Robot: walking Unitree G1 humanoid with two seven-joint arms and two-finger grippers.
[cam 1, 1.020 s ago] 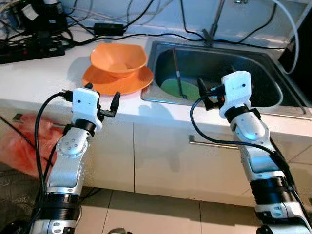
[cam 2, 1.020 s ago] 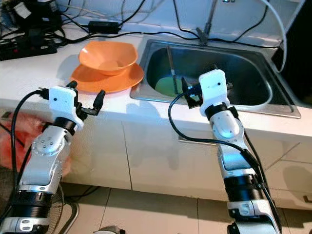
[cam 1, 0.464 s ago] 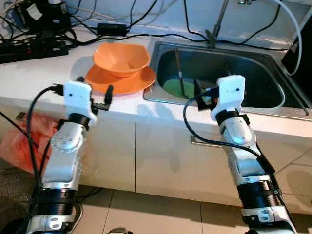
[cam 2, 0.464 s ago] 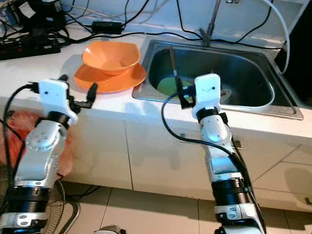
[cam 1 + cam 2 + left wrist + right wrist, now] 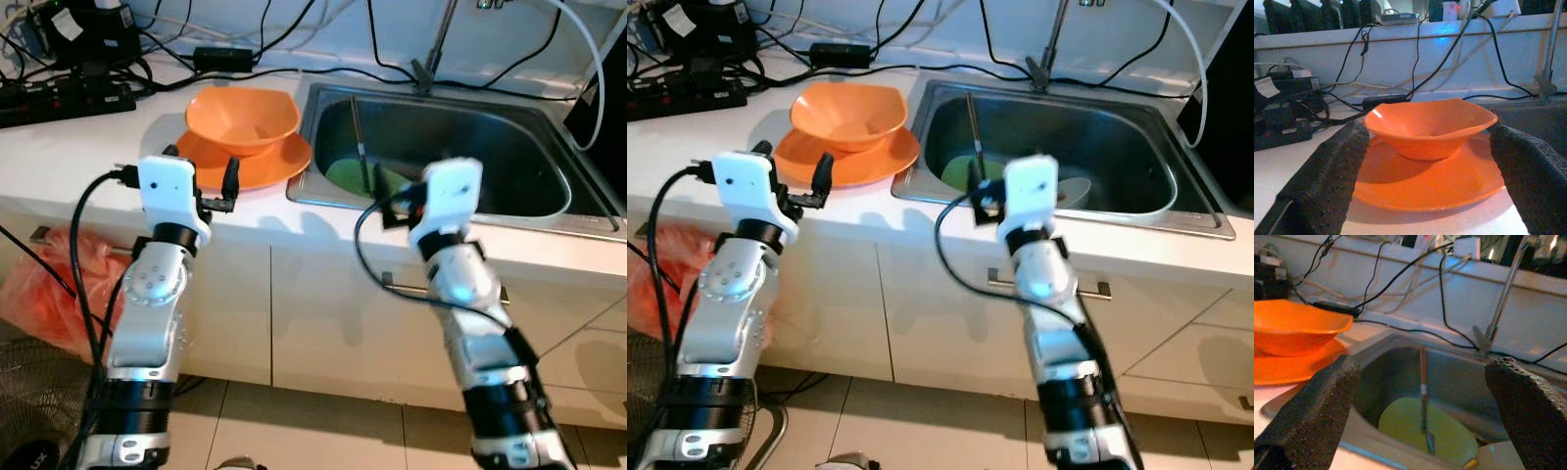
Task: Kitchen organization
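Observation:
An orange bowl [image 5: 243, 117] sits on an orange plate [image 5: 269, 168] on the white counter, just left of the steel sink [image 5: 451, 213]. My left gripper [image 5: 204, 184] hovers open at the counter's front edge, pointing at the plate, and its wrist view frames the bowl [image 5: 1430, 127] between the fingers [image 5: 1327, 181]. A green plate [image 5: 345, 176] lies in the sink with a long thin utensil [image 5: 359, 147] leaning across it. My right gripper [image 5: 390, 206] is open at the sink's front left rim, facing the green plate [image 5: 1425, 428].
Power strips and tangled cables [image 5: 59, 93] crowd the back left of the counter. A faucet [image 5: 431, 49] rises behind the sink. A red plastic bag [image 5: 44, 294] hangs from a cabinet handle at the left. A cabinet handle [image 5: 402, 286] runs below the sink.
My right arm has moved slightly left along the sink's front. The left gripper has shifted slightly toward the orange plate. Both stay open.

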